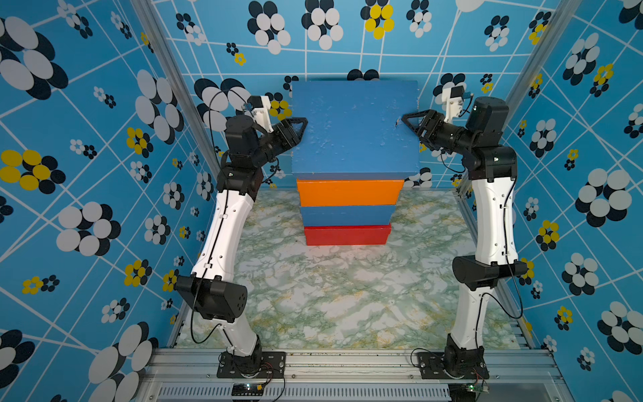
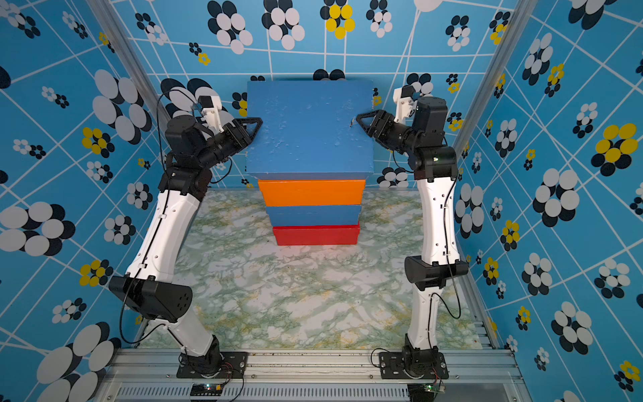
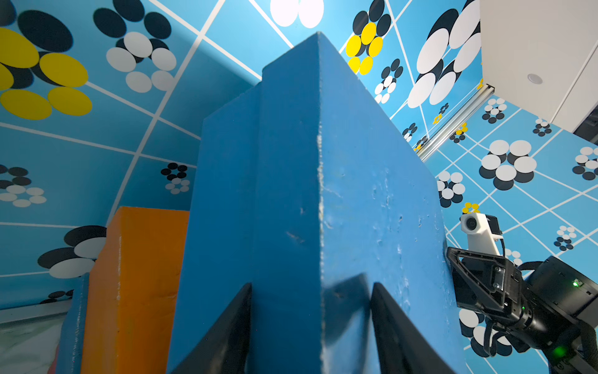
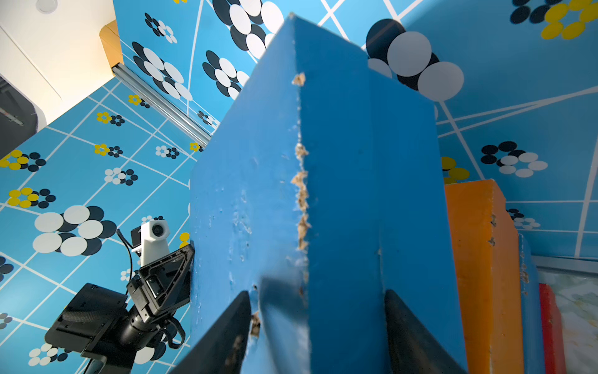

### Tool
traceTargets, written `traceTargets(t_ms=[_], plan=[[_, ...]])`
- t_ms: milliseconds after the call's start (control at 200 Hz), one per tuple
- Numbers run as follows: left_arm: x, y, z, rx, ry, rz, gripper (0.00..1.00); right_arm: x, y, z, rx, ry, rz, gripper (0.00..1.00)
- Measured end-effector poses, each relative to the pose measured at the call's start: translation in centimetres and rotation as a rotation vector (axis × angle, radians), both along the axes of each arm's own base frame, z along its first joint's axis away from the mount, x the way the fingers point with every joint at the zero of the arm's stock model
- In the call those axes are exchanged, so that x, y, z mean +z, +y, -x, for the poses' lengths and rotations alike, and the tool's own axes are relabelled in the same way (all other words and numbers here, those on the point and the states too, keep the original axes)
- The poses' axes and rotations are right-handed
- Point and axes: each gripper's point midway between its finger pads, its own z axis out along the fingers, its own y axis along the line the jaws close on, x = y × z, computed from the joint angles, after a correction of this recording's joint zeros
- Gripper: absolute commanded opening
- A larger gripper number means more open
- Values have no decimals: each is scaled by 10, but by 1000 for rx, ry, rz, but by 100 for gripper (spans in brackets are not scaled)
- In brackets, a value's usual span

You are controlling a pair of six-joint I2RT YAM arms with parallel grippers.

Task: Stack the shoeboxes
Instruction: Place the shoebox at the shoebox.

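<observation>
Centring the top blue shoebox [image 1: 355,128] on the orange shoebox [image 1: 349,191]; left gripper [image 1: 303,124] and right gripper [image 1: 405,120] clamp its ends; they should release together.

Below me lies the table [image 1: 348,306], a flat top patterned in green-and-white marble; it runs from the metal rail [image 1: 348,360] at my near edge to the foot of the far wall; on it the red box [image 1: 347,236] lies flat, beyond the middle toward the far side, about midway between left and right; its long near face is turned squarely toward me.
</observation>
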Motion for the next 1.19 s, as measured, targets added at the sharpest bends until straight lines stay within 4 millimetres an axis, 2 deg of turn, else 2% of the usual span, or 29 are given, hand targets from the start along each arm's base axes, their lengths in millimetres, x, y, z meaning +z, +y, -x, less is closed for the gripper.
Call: traceTargets(t_ms=[250, 1010, 1195], plan=[[-9, 2, -9, -6, 26, 5, 58, -10, 0, -14, 4, 17, -17, 66], [-21, 8, -22, -27, 58, 10, 58, -23, -1, -24, 10, 55, -28, 66], [-28, 6, -27, -42, 74, 7, 63, -29, -8, -35, 4, 64, -42, 70]])
